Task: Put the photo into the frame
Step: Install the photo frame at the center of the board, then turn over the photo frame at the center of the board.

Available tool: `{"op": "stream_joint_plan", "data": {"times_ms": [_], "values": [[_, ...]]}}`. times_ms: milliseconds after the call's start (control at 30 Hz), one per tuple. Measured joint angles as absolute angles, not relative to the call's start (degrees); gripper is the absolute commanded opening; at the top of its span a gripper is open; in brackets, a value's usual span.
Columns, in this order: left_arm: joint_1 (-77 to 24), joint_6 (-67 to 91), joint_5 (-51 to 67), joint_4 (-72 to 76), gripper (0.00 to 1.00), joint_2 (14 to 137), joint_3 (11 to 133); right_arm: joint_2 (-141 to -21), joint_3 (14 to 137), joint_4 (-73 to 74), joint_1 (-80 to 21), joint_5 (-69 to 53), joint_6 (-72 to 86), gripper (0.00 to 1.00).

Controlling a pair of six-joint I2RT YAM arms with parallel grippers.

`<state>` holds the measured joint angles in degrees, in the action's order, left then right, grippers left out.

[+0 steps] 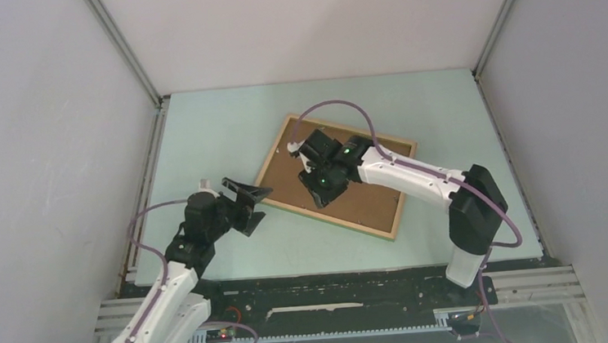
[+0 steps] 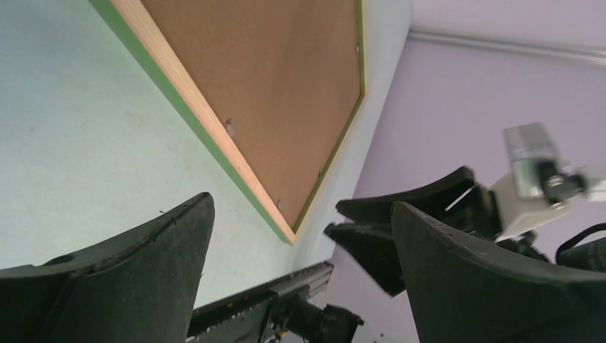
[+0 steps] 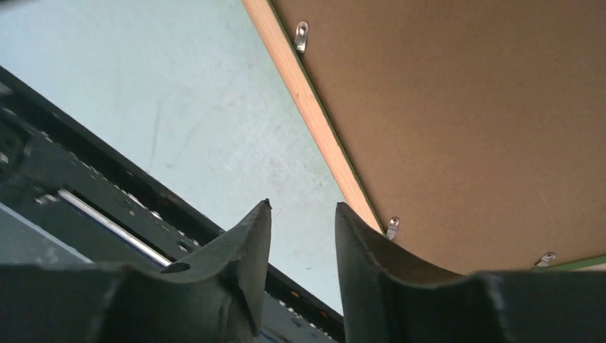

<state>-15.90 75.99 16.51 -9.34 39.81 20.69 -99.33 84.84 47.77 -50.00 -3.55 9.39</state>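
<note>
The pale-wood, green-edged rectangular frame [image 2: 199, 107] lies face down on the pale green worktop [image 1: 223, 120], its flat brown backing board [image 1: 368, 195] uppermost and probably hiding the photo. The left pincer [image 1: 264, 204] gapes empty alongside; the right pincer [image 3: 303, 207] hovers above, part-open and empty.

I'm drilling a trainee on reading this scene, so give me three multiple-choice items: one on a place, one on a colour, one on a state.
1. Where does the frame lie?
A. Leaning on the back wall
B. Flat on the table
C. Held up in the air

2. What colour is the backing board inside it?
A. Brown
B. Blue
C. White

3. How is the left tool?
A. Shut on the frame
B. Shut on a photo
C. Open, holding nothing

Answers: 1 B, the frame's whole outline rests on the table. 2 A, the board shows plain brown in every view. 3 C, its fingers are spread wide by the frame's corner with nothing gripped between them.
</note>
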Motion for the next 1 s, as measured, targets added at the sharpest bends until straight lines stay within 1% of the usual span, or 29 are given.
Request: {"op": "stream_joint_plan", "data": {"times_ms": [100,167,300,367,467,633,667,767,933,967,1000], "values": [[-15.9,76.1,12.6,-11.9,1.00,38.3,20.7,-101.7,84.8,50.1,-51.1,-2.7,9.3,0.58],[-15.9,75.9,11.2,-13.2,1.00,39.4,20.7,-104.7,85.7,52.4,-51.5,-2.1,9.3,0.59],[-15.9,74.7,10.6,-16.4,1.00,45.7,20.8,-111.6,88.9,56.6,-52.7,0.2,9.1,0.60],[-15.9,74.5,10.7,-17.9,1.00,48.2,20.8,-113.8,89.8,58.1,-53.2,1.8,9.0,0.59],[-15.9,74.3,10.6,-18.2,1.00,48.7,20.8,-115.9,90.4,59.0,-54.0,4.1,8.5,0.57],[-15.9,73.5,10.7,-17.6,1.00,48.9,20.8,-118.1,90.5,59.1,-54.9,7.2,7.5,0.50],[-15.9,73.5,10.7,-17.3,1.00,49.1,20.8,-118.5,90.5,59.0,-54.9,7.8,7.4,0.48],[-15.9,73.5,10.9,-16.2,1.00,49.7,20.8,-119.8,90.5,58.7,-55.0,9.2,6.8,0.36],[-15.9,73.6,11.7,-12.6,0.97,50.0,20.5,-120.6,90.4,58.2,-55.7,11.4,4.6,0.04],[-15.9,73.7,11.9,-11.7,0.97,50.0,20.3,-120.6,90.3,58.0,-56.1,12.2,3.5,0.00],[-15.9,74.0,12.3,-10.7,0.96,50.0,20.0,-120.5,90.1,57.8,-56.4,12.9,2.5,0.00]]}}
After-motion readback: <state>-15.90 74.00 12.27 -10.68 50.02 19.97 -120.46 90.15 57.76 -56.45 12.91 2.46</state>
